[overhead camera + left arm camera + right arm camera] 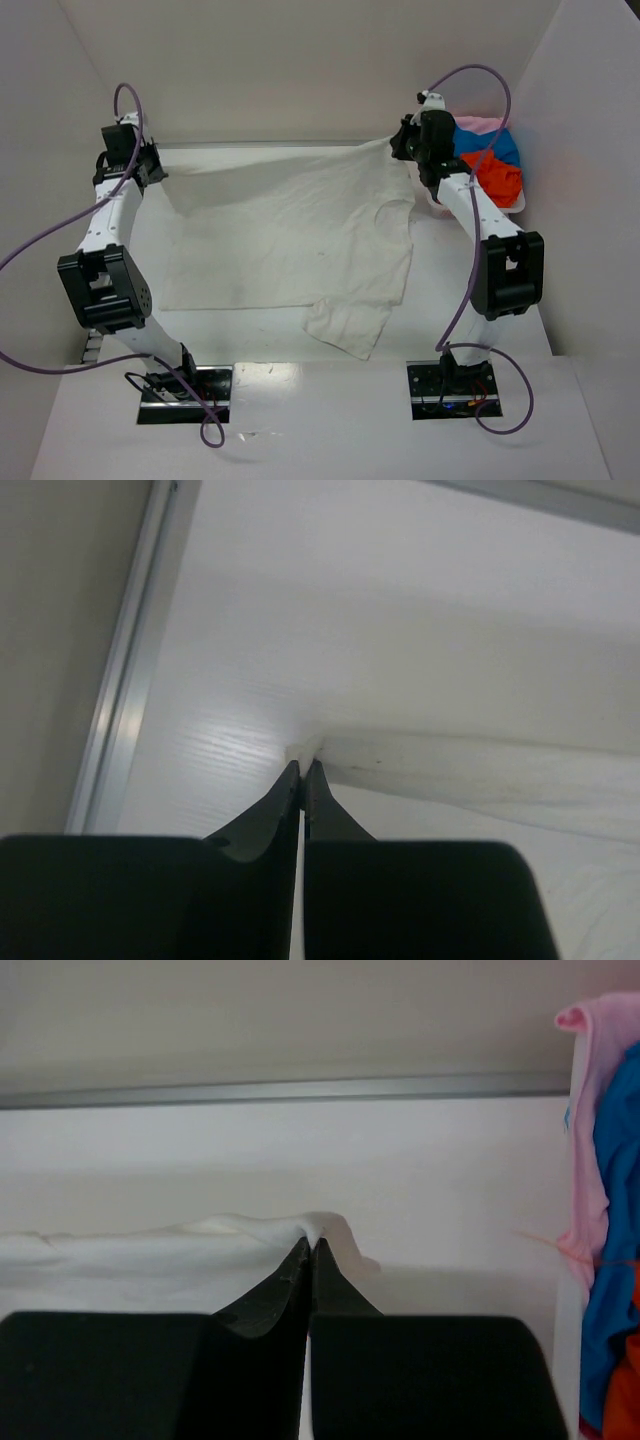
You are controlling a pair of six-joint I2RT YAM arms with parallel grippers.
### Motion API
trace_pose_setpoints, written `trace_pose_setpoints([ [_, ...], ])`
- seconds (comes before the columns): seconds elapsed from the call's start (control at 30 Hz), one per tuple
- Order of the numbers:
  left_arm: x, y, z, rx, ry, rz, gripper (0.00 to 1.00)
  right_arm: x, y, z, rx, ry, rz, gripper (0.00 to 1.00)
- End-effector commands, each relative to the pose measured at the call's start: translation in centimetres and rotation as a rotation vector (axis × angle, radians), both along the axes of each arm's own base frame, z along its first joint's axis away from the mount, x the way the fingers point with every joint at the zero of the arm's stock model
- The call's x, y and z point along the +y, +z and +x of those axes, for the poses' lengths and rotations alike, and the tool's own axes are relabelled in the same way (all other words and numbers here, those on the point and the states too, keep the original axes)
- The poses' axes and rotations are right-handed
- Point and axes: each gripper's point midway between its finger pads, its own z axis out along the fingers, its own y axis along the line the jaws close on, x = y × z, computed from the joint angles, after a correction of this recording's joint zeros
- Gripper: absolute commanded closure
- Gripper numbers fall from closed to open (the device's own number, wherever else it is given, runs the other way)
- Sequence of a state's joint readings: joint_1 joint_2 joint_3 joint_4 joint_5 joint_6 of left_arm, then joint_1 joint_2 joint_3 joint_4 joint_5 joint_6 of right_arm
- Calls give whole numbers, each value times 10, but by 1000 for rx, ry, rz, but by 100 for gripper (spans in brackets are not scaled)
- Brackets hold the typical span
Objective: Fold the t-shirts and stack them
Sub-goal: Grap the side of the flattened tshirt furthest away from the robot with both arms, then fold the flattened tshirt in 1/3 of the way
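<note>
The large off-white t-shirt (285, 235) lies spread over the middle of the table, its far edge lifted and stretched between the two grippers. My left gripper (160, 172) is shut on the shirt's far left corner (305, 748). My right gripper (398, 146) is shut on its far right corner (318, 1226). A sleeve (347, 325) trails toward the near edge. The blue t-shirt (502, 148), orange-red t-shirt (497, 180) and pale pink t-shirt (475, 124) are bunched in a pile at the far right, also seen in the right wrist view (610, 1200).
A shallow white tray (440, 207) holds the coloured pile at the far right, just behind the right arm. White walls enclose the table at the back and both sides. A metal strip (125, 680) runs along the table's far left edge.
</note>
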State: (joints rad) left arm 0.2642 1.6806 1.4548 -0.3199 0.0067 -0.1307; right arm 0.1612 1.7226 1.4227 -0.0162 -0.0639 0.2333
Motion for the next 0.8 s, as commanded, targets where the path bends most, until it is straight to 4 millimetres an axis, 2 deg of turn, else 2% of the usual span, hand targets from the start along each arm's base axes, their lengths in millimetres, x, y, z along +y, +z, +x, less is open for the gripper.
trace_pose_setpoints([
  [0.0, 18, 20, 13, -43, 38, 78, 100, -6, 23, 19, -61, -30, -40, 100],
  [0.17, 32, 23, 23, -54, 54, 154, 100, -6, 21, 33, -58, -33, -63, 100],
  [0.2, 34, 30, 26, -71, 49, 170, 100, -5, 16, 35, -49, -32, -64, 100],
  [0.3, 38, 23, 26, -47, 32, 212, 100, -6, 4, 32, -24, -31, -69, 100],
  [0.33, 38, 19, 26, -45, 26, 220, 100, -6, -8, 29, -4, -34, -62, 100],
  [0.4, 41, 11, 26, -38, 19, 248, 100, -6, -7, 23, -13, -38, -50, 100],
  [0.47, 42, -5, 17, -9, 12, 276, 100, -7, -29, 14, 33, -40, -48, 100],
  [0.5, 46, -3, 16, -23, 24, 297, 100, -7, -28, 12, 29, -44, -37, 100],
  [0.53, 47, -8, 14, -14, 27, 308, 100, -8, -39, 6, 48, -43, -41, 100],
  [0.77, 41, -34, 6, 11, -8, 299, 100, -11, -61, -19, 92, -56, -12, 100],
])
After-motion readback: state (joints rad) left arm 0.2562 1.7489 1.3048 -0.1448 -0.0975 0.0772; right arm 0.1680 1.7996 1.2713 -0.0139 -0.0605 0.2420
